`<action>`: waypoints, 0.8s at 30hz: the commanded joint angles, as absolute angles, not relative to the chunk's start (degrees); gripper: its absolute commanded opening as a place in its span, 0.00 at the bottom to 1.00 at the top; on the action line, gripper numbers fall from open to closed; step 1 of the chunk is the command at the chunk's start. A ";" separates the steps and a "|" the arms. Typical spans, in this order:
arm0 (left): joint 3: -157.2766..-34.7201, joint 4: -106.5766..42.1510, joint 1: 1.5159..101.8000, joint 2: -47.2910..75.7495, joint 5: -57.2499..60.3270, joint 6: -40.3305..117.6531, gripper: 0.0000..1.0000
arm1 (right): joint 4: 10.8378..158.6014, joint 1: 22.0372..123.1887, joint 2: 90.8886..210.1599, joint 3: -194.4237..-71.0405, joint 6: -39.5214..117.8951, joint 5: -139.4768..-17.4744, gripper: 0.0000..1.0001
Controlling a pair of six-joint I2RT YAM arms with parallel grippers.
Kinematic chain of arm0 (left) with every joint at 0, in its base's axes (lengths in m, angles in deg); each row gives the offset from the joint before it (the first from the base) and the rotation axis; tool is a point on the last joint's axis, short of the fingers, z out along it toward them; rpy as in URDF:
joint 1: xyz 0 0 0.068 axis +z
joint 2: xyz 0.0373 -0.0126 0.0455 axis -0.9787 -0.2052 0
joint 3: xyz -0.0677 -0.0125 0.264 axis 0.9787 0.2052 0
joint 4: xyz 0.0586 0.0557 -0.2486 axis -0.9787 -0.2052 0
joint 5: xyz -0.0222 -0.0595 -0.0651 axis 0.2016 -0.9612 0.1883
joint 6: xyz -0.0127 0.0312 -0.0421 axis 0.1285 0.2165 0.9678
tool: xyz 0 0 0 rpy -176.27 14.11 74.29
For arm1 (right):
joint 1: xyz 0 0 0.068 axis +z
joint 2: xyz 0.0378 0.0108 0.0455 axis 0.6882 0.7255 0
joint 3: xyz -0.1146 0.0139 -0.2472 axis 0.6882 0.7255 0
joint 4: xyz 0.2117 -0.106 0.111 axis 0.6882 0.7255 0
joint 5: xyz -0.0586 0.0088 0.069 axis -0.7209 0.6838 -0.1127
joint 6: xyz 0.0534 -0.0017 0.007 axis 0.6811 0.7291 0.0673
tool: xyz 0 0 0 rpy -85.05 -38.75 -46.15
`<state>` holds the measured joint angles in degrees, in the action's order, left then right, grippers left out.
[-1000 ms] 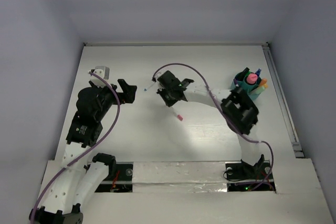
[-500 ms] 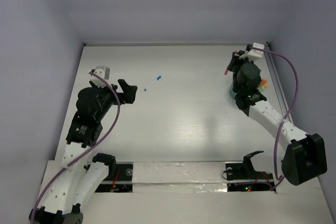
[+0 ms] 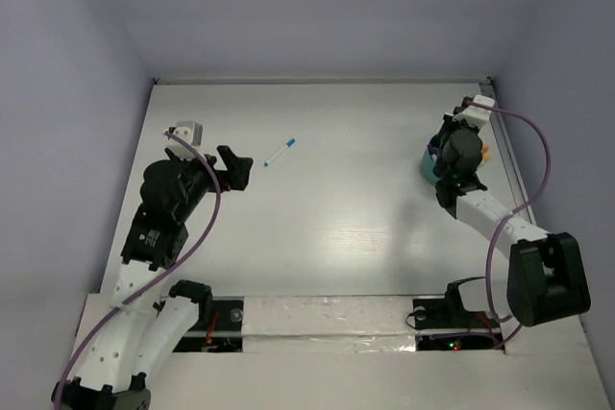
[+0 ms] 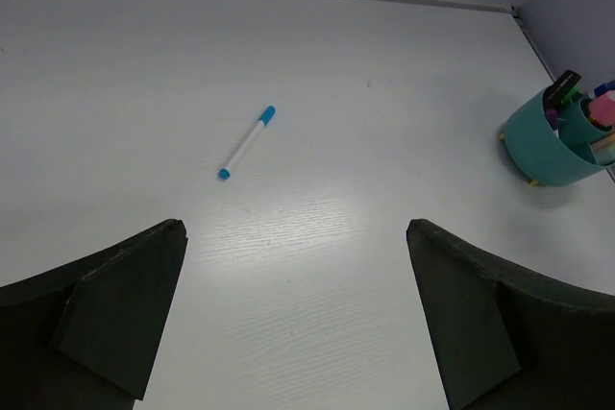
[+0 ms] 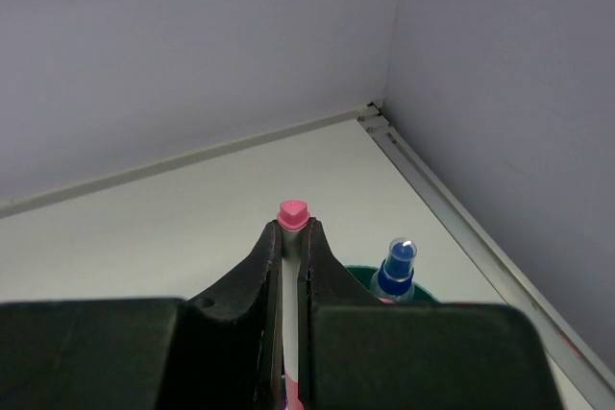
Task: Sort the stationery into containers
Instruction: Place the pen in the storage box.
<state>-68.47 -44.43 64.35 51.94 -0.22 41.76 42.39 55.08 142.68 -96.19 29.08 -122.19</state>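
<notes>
My right gripper [image 5: 290, 229] is shut on a thin white marker with a pink cap [image 5: 292, 212], held upright above the round teal container [image 5: 357, 274]. A blue-capped pen [image 5: 396, 270] stands in that container beside the fingers. From above, the right wrist covers most of the teal container [image 3: 430, 162] at the far right. Another piece of stationery, a white marker with blue ends [image 3: 280, 152], lies loose on the table. The left wrist view shows this blue-ended marker [image 4: 246, 142] ahead of my left gripper [image 4: 295, 229], which is open, holds nothing, and hovers short of it.
In the left wrist view the teal container [image 4: 540, 146] holds pink, dark and blue items. An orange piece [image 3: 485, 151] shows at its right side. A metal rail [image 3: 511, 175] runs along the table's right edge, close behind the container. Walls enclose the table on three sides.
The right arm swung from the table's middle to the far right with the pink-capped marker, raising it over the teal container. The left arm and the blue-ended marker stayed still.
</notes>
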 commanded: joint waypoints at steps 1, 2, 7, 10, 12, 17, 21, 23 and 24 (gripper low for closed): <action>-68.65 -42.75 64.01 52.63 -0.13 41.76 0.99 | 36.05 55.09 145.02 -95.25 26.48 -122.59 0.00; -68.65 -42.75 64.01 52.63 -0.13 41.76 0.99 | 35.87 55.09 145.29 -94.89 26.66 -122.68 0.00; -68.83 -42.84 63.48 52.72 -0.22 41.76 0.99 | 37.01 55.09 146.17 -94.45 27.10 -121.54 0.00; -68.83 -42.84 63.48 52.72 -0.22 41.76 0.99 | 38.07 55.09 146.52 -94.36 27.10 -121.36 0.00; -68.83 -42.93 62.95 52.81 0.04 41.67 0.99 | 38.60 55.09 146.61 -94.01 27.10 -121.10 0.00; -68.83 -43.19 62.43 53.33 0.75 41.58 0.99 | 38.86 55.09 146.44 -93.05 26.84 -119.25 0.00; -68.92 -43.37 62.43 53.78 1.18 41.58 0.99 | 40.35 55.09 146.79 -93.22 26.66 -118.38 0.00; -68.92 -43.37 61.90 53.78 1.27 41.50 0.99 | 41.75 55.09 147.22 -94.01 26.13 -117.84 0.00; -68.92 -43.37 61.90 53.86 1.27 41.58 0.99 | 42.11 55.09 147.40 -94.27 25.96 -117.93 0.00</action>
<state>-68.47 -44.86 62.45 53.10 0.83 41.74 42.19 55.08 146.78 -93.37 27.20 -118.65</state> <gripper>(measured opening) 0.989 0.077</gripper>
